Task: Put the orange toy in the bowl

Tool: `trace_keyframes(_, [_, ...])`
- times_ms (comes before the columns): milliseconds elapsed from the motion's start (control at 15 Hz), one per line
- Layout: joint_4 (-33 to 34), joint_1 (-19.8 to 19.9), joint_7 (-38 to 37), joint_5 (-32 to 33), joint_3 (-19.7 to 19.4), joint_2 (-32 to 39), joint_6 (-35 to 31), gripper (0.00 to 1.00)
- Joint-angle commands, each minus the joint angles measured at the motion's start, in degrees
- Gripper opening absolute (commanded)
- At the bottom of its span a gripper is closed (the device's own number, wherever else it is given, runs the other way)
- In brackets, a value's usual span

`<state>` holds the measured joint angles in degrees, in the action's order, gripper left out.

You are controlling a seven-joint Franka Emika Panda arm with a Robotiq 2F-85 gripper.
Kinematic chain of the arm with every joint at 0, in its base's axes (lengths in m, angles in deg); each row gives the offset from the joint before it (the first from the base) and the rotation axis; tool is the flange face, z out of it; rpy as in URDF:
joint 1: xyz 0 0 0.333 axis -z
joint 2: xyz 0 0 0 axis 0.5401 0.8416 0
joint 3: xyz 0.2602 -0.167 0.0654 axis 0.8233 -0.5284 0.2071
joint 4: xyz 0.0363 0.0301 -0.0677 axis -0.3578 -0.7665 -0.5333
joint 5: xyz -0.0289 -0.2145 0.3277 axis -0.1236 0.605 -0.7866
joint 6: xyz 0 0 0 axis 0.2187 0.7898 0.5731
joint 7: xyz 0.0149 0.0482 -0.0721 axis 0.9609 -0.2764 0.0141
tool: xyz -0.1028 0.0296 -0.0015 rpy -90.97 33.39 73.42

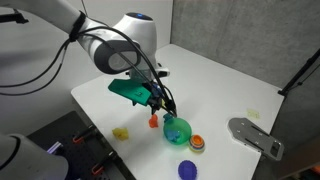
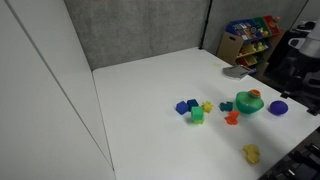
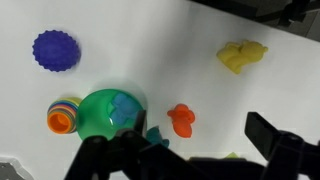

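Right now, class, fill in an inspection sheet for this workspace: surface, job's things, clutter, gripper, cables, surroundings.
Surface: white table, nothing spilled.
Job's things: orange toy lies on the table beside the bowl, not in it.
Clutter: purple disc, yellow toy, striped orange piece, blue and green blocks.
Gripper: gripper open, above the orange toy, holding nothing.
Cables: black cables run along the arm.
Surroundings: grey wall, shelf of coloured bins.
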<state>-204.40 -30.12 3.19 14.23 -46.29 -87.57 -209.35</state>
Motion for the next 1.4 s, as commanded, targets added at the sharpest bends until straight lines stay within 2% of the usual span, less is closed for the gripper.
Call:
trace_keyframes(0, [6.7,0.2,-1.9,-4.5,2.5,11.3,-3.5,1.00])
trace_keyframes(267, [13.4,0.9,-4.7,-7.0,6.0,21.3,-6.1,1.00])
trace_keyframes(733, [20.6,1.7,-10.5,-5.8,9.2,35.1,-10.1,1.00])
trace_keyframes(1333, [23.2,4.1,-9.0,-5.7,12.5,44.3,-16.4,1.00])
